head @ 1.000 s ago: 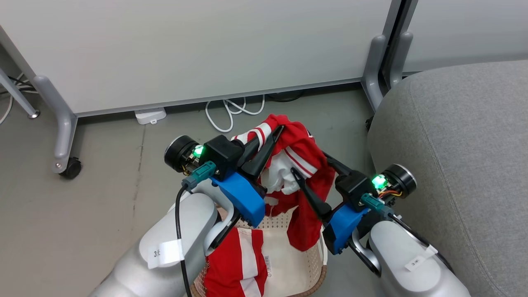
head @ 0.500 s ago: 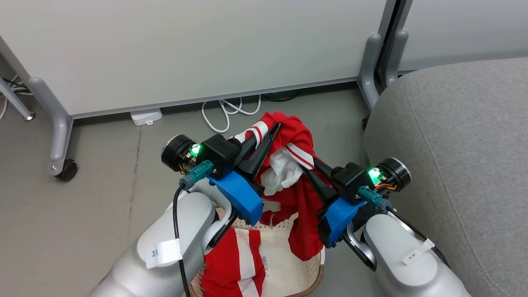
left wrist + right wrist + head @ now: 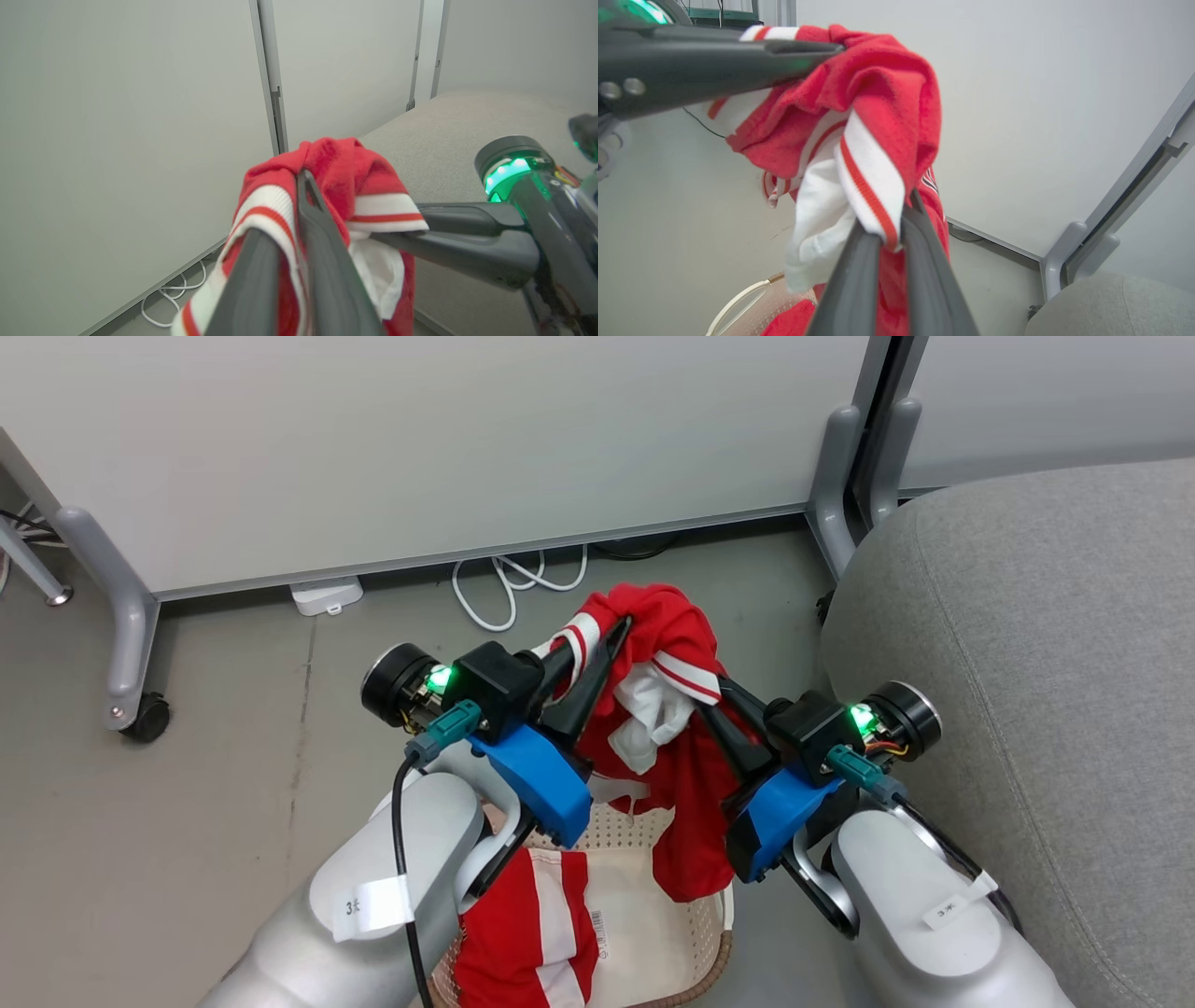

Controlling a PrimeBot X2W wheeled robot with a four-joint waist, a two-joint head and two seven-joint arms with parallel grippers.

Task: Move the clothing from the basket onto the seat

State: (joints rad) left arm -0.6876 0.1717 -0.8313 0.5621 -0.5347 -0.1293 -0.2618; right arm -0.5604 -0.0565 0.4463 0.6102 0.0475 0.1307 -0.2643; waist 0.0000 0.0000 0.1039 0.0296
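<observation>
Red clothing point(image 3: 677, 616), white-striped; basket point(image 3: 693, 943) seemingly cream.

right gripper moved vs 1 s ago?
Yes. The right gripper has risen slightly up the head view, away from the basket, its jaws now shut on the red garment.

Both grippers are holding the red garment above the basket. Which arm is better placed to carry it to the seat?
Right, probably. The right gripper, shut on the garment, hangs beside the seat; the left gripper grips its other side, farther from the seat.
</observation>
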